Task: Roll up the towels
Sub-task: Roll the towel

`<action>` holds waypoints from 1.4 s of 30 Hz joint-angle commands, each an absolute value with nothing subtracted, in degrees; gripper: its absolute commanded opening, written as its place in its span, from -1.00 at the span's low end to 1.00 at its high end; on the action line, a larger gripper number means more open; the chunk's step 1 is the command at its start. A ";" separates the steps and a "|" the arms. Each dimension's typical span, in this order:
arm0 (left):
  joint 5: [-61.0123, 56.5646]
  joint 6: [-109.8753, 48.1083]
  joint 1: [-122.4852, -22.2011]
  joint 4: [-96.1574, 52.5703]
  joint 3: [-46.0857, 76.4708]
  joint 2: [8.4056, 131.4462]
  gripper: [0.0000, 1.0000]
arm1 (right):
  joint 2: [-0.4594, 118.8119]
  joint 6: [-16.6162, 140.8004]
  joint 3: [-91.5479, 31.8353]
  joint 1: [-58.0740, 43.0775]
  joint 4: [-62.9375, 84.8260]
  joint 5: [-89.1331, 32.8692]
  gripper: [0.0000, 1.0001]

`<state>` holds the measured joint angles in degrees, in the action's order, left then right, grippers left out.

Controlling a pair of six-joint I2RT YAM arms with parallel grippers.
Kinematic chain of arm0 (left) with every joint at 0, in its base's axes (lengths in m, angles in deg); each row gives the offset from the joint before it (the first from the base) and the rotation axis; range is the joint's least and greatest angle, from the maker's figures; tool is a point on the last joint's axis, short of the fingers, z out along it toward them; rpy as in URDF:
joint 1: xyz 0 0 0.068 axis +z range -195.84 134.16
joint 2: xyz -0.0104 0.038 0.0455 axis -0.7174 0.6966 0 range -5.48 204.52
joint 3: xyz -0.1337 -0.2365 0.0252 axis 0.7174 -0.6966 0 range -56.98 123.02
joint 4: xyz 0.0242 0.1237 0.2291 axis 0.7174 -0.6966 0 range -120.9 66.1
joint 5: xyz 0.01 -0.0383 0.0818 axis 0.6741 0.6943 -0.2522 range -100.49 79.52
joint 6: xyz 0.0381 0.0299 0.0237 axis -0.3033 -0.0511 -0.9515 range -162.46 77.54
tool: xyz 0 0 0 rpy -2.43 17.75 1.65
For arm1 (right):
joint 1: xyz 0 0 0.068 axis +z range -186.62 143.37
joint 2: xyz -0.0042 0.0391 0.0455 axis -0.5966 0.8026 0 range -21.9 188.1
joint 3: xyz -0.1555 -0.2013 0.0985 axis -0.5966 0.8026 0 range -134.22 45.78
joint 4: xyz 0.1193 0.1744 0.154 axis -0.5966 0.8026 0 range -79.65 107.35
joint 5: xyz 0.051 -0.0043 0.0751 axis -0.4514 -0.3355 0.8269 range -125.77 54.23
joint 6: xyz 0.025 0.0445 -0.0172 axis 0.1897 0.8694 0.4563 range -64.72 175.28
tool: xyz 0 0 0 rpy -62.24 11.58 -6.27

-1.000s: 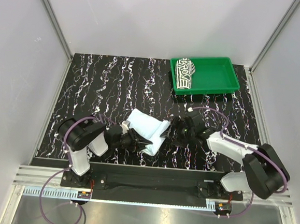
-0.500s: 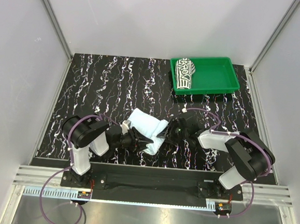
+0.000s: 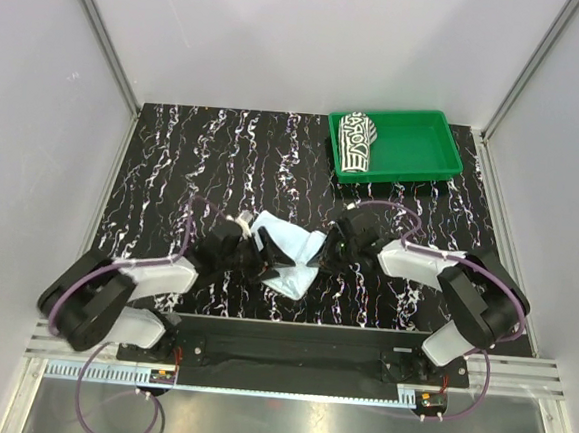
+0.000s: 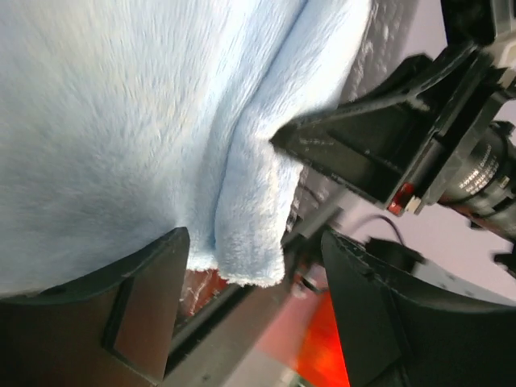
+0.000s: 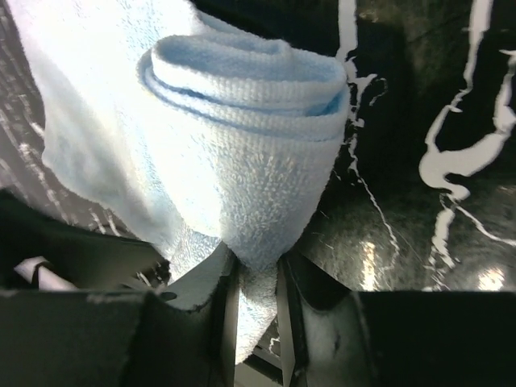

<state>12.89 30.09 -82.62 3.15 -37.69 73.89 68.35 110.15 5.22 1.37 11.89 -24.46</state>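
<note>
**Near edge.** The left pincer (image 3: 269,266) is reached in from 7 o'clock to the near-left border of the pale blue towel (image 3: 289,249). In the left wrist view its fingers (image 4: 137,310) are seen spread wide, released, with a folded edge of the towel (image 4: 242,242) lying between them, unpinched.

**Centre.** The pale blue towel is shown lying on the black marbled worktop (image 3: 173,167), just near of the middle. The right pincer (image 3: 329,250) is brought in from 4 o'clock to the towel's right end. In the right wrist view its fingers (image 5: 210,298) are clenched on the middle of the towel's rolled right edge. Beyond that point the cloth is seen wound into a loose coil of several layers, resting on the worktop (image 5: 419,97).

**Far side.** At 1 o'clock a green tray (image 3: 420,152) is set at the far right corner. The striped towel (image 3: 356,141) is seen rolled, lying in the tray's left part, well apart from both pincers.
</note>
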 commanded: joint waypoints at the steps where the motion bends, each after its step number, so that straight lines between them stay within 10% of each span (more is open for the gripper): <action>1: -2.87 9.51 -83.19 -28.87 -28.78 63.36 0.44 | 66.08 105.73 0.26 2.31 25.17 -29.44 -0.46; 9: -27.17 -14.05 -99.70 -38.13 -20.15 50.33 0.57 | 69.41 102.30 -10.80 4.07 41.34 -31.81 -0.48; 18: -51.60 -18.82 -121.16 -41.21 -9.00 66.93 0.56 | 74.77 100.28 -19.35 4.77 51.39 -34.46 -0.47; 42: -52.93 -9.86 -130.04 -30.66 -8.19 90.05 0.32 | 74.07 99.49 -18.30 4.86 52.36 -32.17 -0.52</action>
<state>-48.83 -15.37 -129.72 -31.49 -7.83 89.37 75.17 100.82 -17.55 4.26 50.27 -31.85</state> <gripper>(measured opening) 0.680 0.246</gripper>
